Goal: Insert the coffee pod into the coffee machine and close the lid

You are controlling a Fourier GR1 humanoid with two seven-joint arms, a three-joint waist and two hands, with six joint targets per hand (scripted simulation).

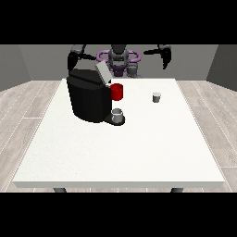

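Coffee pod (157, 97) stands upright on the white counter (120, 148), toward the far edge and to the right of centre in the front view. It is a small pale grey cup shape, a little wider at its top rim than at its base, with a darker shade on its lower body. It stands alone, apart from everything else, and no hand touches it.

Well to its left sits the coffee machine (89, 98), a bulky black box with rounded edges, near the counter's far left part. Its lid (102, 71) is a light grey flap tilted up and back from the top of the machine, so the machine is open. A red part (117, 91) sticks out of the machine's right side, just under the raised lid. Below that, on a dark base plate that reaches out from the machine's foot, stands a small grey cup (118, 115).

The robot is behind the counter's far edge, its torso dark grey with purple rings at the waist. Both arms are raised and spread out to the sides. The hand at the view's right (165, 59) hangs in the air above and behind the pod, well apart from it, holding nothing. The hand at the view's left (71, 59) hangs just behind the machine's top left corner, also holding nothing. Whether the fingers of either hand are straight or curled cannot be told.
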